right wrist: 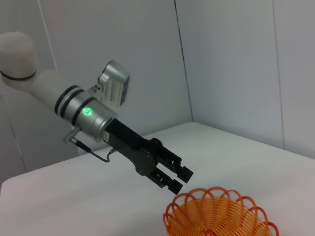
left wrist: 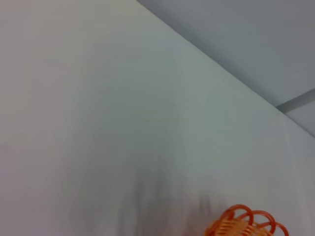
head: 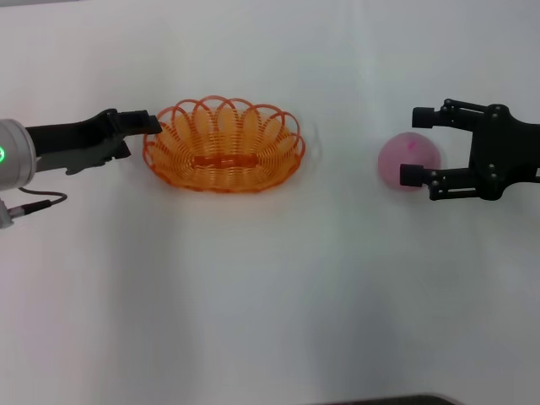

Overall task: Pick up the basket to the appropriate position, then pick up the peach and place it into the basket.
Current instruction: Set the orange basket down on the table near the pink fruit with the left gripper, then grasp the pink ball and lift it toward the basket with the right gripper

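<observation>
Reaching from our right, our right tool [head: 415,143] spreads released fingers high above the pink peach [head: 407,160], not yet ready to clench. Our left tool [head: 148,128], slightly parted, sits at the orange basket [head: 224,145] rim on the white surface [head: 270,295].

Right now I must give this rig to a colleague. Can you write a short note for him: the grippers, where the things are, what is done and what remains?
Left gripper: at the basket's left rim, fingers slightly apart, gripping nothing.
Right gripper: open, its fingers high above the peach, not closed on it.
Basket: on the table, left of centre, with nothing in it.
Peach: on the table, well to the right of the basket.
Done: the basket is set down and let go.
Left: draw the left gripper back from the basket, then pick up the peach and place it into the basket.
</observation>
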Robot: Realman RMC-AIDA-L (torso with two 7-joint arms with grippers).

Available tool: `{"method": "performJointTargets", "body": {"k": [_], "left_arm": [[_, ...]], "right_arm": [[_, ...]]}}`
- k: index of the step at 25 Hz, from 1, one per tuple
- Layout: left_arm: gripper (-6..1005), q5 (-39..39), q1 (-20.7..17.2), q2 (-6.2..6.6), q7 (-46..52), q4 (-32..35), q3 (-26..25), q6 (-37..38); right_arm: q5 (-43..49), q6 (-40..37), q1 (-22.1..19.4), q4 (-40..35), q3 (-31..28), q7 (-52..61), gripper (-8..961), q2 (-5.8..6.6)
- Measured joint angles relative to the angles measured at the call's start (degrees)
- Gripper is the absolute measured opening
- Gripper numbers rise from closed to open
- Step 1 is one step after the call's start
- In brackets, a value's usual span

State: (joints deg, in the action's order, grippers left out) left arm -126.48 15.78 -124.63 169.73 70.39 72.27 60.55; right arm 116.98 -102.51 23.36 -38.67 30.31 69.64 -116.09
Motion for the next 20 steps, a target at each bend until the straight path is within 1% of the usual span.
{"method": "performJointTargets", "body": {"k": [1,3,9,11,12,15,17,20], "left_arm": [[423,-0.04,-0.02,0.0,-0.1,0.01,-0.05,0.01],[686,-0.13,-0.04,0.0,-0.25,0.01,-0.09,0.04],[844,-0.37,-0.05,0.0,-1.99,0.01,-1.48,0.73],[844,-0.37,-0.05,0.0,-2.49,0.02,-1.86,1.1],[843,-0.18,-0.05,0.0,-4.72,0.06,-3.24,2.57],[843,0.5,-0.05,0.0,-8.06,0.45,-4.51,3.77],[843,1.63,-0.04,0.04,-11.97,0.84,-5.74,5.05],[842,4.32,0.22,0.24,-20.75,0.62,-9.03,8.03]], "right_arm": [[0.0,-0.06,0.05,0.0,-0.02,0.01,945,-0.01],[0.0,-0.04,0.08,0.0,-0.12,0.09,945,-0.06],[0.0,0.48,0.11,0.0,-0.66,0.08,945,-0.28],[0.0,0.98,0.11,0.08,-1.07,-0.06,945,-0.27],[0.0,1.38,0.11,0.25,-1.32,-0.02,945,-0.25],[0.0,1.72,0.17,0.51,-2.02,0.43,945,-0.24],[0.0,1.72,0.22,0.71,-2.92,0.71,945,-0.34],[0.0,1.81,0.32,0.94,-3.97,1.05,945,-0.72]]}}
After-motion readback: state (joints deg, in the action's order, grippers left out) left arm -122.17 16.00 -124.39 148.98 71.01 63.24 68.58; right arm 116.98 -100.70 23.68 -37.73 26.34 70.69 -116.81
